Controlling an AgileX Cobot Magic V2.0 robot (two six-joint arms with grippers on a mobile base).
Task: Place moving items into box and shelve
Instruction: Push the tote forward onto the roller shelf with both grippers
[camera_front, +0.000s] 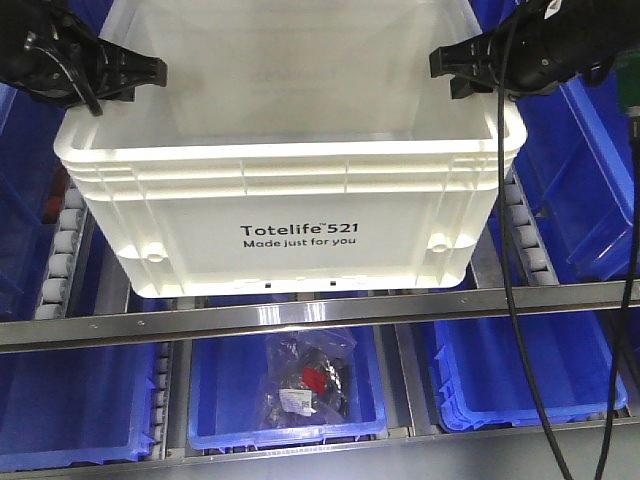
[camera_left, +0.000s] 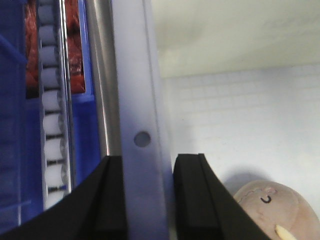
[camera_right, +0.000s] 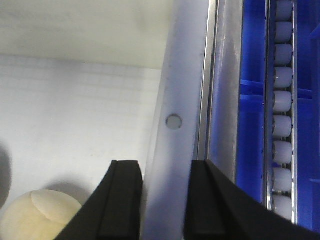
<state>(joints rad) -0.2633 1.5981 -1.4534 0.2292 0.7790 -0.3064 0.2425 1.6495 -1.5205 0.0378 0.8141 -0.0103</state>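
Note:
The cream-white box with black "Totelife 521" print is held above the roller rails, front face toward me. My left gripper clamps its left rim, and in the left wrist view the left gripper has both black pads pressed on the box wall. My right gripper clamps the right rim; the right wrist view shows the right gripper shut on the box wall. Two moving items lie on the box floor: a pinkish-brown plush ball and a pale yellow plush ball.
Blue bins flank the box. A metal shelf rail crosses below it. Roller tracks run along both sides. A lower blue bin holds a bagged item. Black cables hang at the right.

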